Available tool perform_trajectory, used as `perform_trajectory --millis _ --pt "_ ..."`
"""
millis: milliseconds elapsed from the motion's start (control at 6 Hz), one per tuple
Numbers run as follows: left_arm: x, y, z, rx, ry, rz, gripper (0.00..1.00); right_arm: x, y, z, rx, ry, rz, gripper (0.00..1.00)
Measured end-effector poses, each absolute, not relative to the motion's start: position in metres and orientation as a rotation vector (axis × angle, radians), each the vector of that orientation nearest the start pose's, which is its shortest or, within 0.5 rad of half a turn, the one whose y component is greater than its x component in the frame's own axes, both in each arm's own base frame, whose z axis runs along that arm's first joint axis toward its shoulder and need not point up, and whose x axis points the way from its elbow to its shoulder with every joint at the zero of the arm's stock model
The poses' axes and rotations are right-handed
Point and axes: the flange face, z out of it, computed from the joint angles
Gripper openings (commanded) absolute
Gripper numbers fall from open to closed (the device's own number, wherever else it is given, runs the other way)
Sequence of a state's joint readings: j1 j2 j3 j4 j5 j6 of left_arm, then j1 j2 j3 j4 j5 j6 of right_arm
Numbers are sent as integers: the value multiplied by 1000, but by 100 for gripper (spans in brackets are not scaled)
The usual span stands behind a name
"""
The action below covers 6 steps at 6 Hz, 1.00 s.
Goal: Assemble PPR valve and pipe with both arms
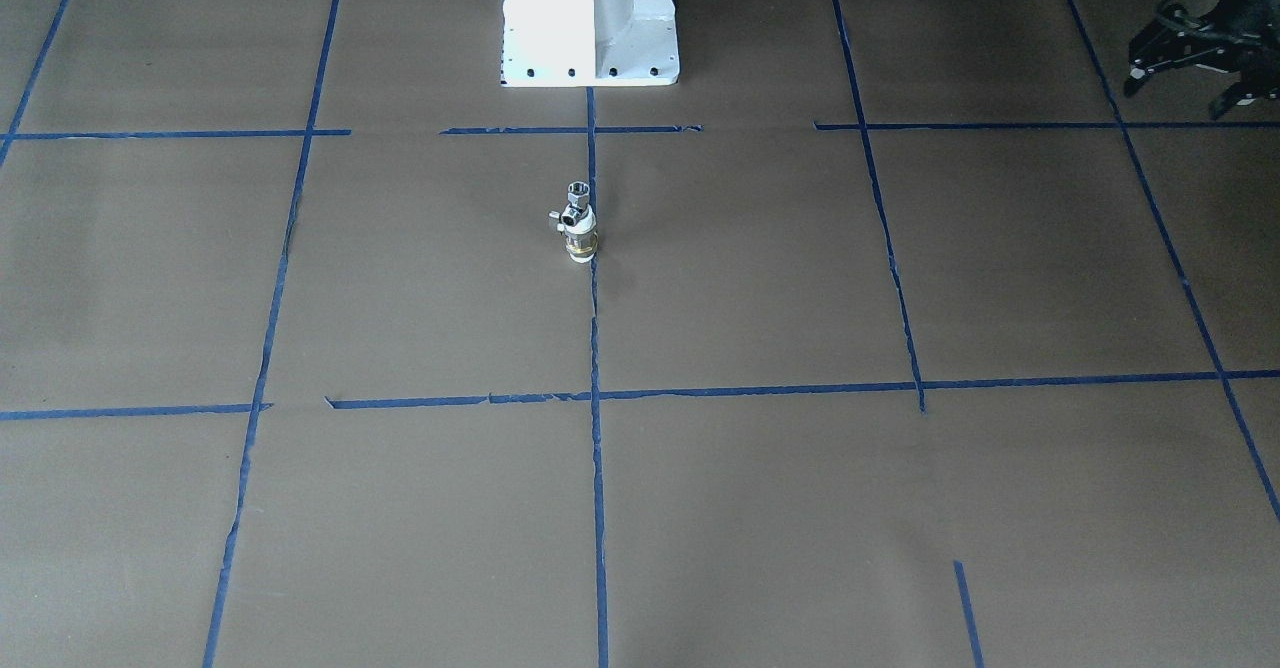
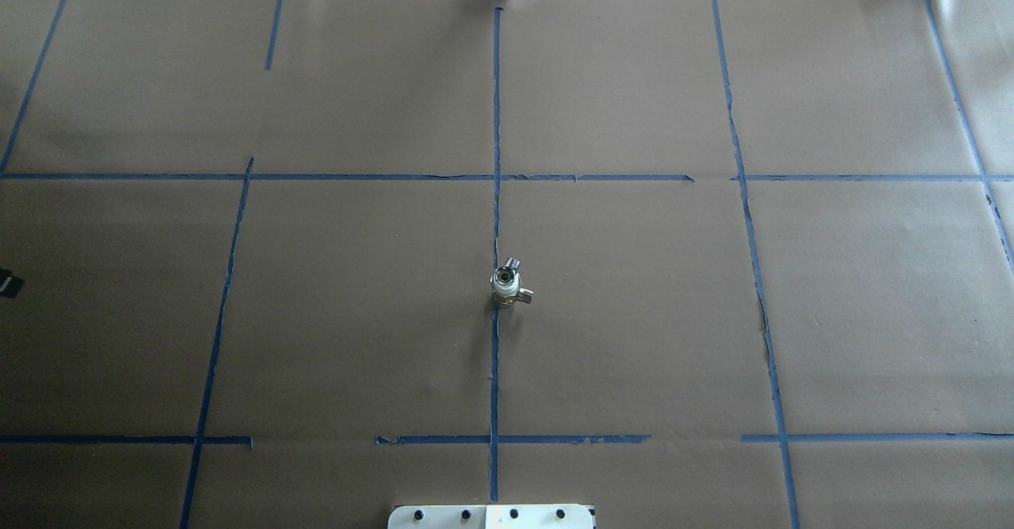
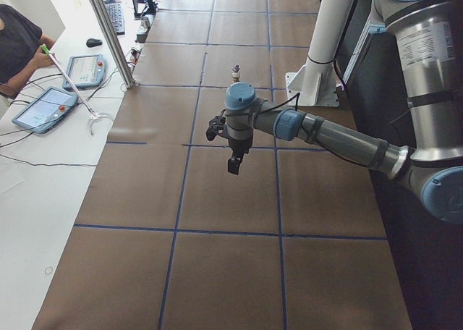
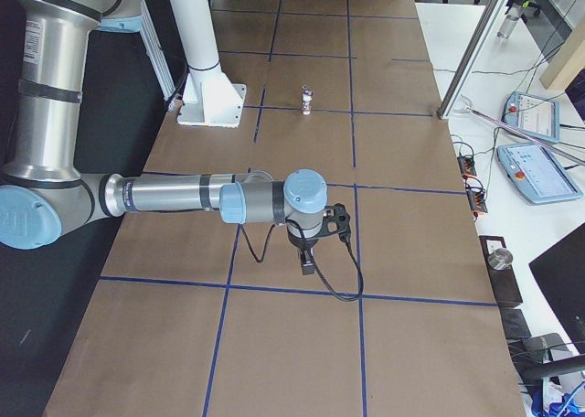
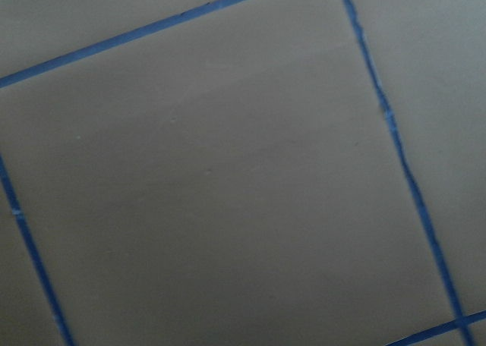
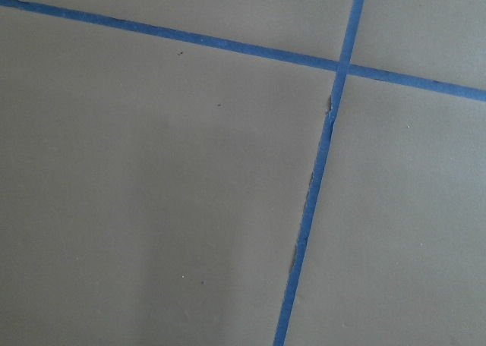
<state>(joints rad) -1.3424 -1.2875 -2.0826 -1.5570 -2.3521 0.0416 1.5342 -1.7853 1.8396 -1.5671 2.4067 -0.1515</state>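
Brown paper, blue tape, and a busy side bench.
Table (image 2: 634, 315) papered brown and gridded with blue tape lines (image 2: 495, 117); off its left end, a person (image 3: 18, 37) by two tablets (image 3: 43, 107), with a keyboard (image 3: 114, 15), a mouse (image 3: 94, 42) and a slanting aluminium post (image 3: 108, 33) near.

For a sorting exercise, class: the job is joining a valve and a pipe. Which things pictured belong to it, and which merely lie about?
Job: PPR valve; pipe standing on it; left gripper; right gripper.
Lying about: tablets, keyboard and mouse on the side bench.
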Motion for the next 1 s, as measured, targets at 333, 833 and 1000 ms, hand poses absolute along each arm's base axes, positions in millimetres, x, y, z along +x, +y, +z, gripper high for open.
perform_trajectory --millis 333,833,1000 --pt "-37 -383 637 74 818 305 100 47 -403 618 107 -833 -204 100" --pt "-51 -385 659 36 829 228 100 47 -405 609 123 -830 -208 100" --pt "-50 -398 645 28 832 211 100 46 -406 607 126 -831 -210 100"
